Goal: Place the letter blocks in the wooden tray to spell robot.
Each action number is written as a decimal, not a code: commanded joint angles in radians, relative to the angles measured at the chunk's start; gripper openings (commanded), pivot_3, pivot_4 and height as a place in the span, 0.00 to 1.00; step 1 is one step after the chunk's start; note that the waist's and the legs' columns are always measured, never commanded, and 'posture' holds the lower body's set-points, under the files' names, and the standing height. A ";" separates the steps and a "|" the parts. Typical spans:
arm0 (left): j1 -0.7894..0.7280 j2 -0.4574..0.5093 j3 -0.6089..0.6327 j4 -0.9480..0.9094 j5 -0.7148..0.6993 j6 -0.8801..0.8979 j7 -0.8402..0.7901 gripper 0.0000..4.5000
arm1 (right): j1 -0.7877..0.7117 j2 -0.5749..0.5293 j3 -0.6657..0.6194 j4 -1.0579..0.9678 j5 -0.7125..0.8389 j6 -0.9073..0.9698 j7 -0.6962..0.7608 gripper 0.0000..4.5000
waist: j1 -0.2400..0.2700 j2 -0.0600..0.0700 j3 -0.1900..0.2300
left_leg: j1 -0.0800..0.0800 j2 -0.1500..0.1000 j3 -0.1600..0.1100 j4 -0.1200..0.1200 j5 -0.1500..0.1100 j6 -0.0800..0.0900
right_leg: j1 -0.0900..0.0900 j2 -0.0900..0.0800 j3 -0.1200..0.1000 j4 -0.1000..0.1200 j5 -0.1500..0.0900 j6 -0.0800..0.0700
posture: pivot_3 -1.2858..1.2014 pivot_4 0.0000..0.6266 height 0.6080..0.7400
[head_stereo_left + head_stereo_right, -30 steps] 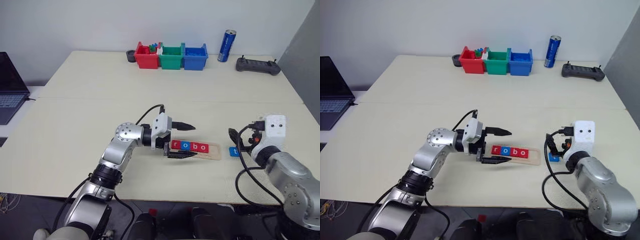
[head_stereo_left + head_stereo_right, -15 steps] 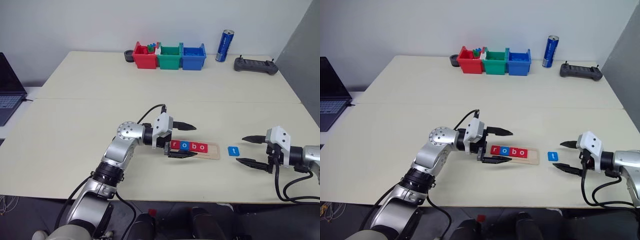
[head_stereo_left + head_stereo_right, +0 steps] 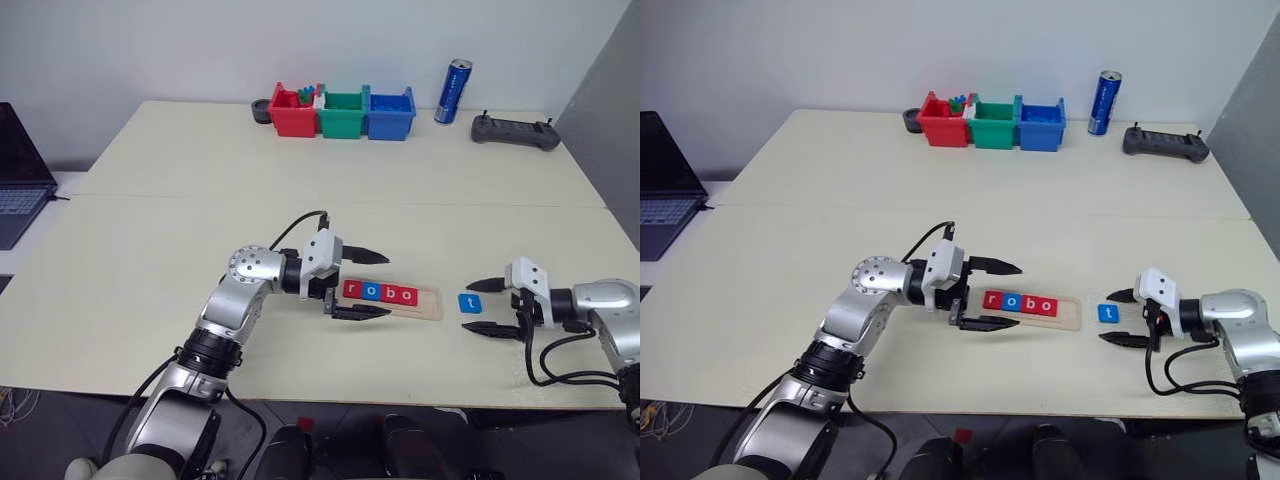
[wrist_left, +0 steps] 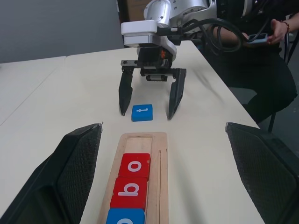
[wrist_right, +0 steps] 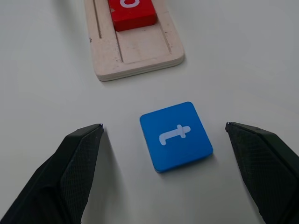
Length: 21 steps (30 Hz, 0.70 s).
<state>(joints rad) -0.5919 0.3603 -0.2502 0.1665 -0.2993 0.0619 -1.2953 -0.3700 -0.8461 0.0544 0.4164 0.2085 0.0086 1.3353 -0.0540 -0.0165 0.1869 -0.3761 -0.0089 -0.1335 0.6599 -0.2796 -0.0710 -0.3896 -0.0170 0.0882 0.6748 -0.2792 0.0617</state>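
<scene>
- Tray (image 3: pixel 400 298): a pale-wood strip lying flat on the table (image 3: pixel 150 230), near the front edge and right of centre. Four blocks sit in its groove, reading r (image 3: pixel 351 289) (red), o (image 3: pixel 370 291) (blue), b (image 3: pixel 388 293) (red), o (image 3: pixel 406 295) (red) from the 9 o'clock end. The slot at the 3 o'clock end is bare wood.
- Block t (image 3: pixel 470 302): blue, flat on the table just off the 3 o'clock end of the tray, apart from it.
- Left gripper (image 3: pixel 372 283): fingers spread, pointing toward 3 o'clock. One finger lies on each long side of the tray's 9 o'clock end, holding nothing.
- Right gripper (image 3: pixel 483 306): fingers spread wide, pointing toward 9 o'clock. Its tips flank the t block at 12 and 6 o'clock without touching it, as the right wrist view confirms (image 5: pixel 176 135).
- Far edge of the table, at 12 o'clock: red (image 3: pixel 292 112), green (image 3: pixel 343 114) and blue (image 3: pixel 390 113) bins in a row.
- At 1 o'clock: an upright blue can (image 3: pixel 453 92).
- At 2 o'clock: a dark controller (image 3: pixel 514 130).
- At 9 o'clock, beyond the table edge: a laptop (image 3: pixel 20 180).
</scene>
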 commanded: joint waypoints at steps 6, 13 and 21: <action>-0.010 0.003 0.012 -0.029 -0.011 0.001 0.010 1.00 | -0.016 -0.002 -0.010 0.005 -0.001 -0.022 0.018 0.49 | 0.000 0.000 0.000 | 0.000 0.000 0.000 0.000 0.000 0.000 | 0.000 0.000 0.000 0.000 0.000 0.000 | 0.52 0.24 1.00; -0.020 -0.001 0.010 -0.014 -0.010 -0.002 0.004 1.00 | -0.022 -0.008 -0.018 -0.029 0.005 -0.005 0.011 0.32 | 0.000 0.000 0.000 | 0.000 0.000 0.000 0.000 0.000 0.000 | 0.000 0.000 0.000 0.000 0.000 0.000 | 0.52 0.24 1.00; -0.027 -0.001 0.011 -0.004 -0.008 -0.005 -0.003 1.00 | -0.069 0.056 0.002 -0.224 0.057 0.145 -0.016 0.32 | -0.003 0.000 0.000 | 0.000 0.000 0.000 0.000 0.000 0.000 | 0.000 0.000 0.000 0.001 0.000 0.000 | 0.52 0.24 1.00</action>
<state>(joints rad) -0.6010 0.3577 -0.2503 0.1697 -0.2994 0.0622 -1.2978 -0.4218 -0.7925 0.0621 0.2341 0.2438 0.1279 1.3270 -0.0565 -0.0164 0.1869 -0.3760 -0.0087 -0.1341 0.6601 -0.2795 -0.0711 -0.3898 -0.0168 0.0880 0.6762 -0.2791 0.0617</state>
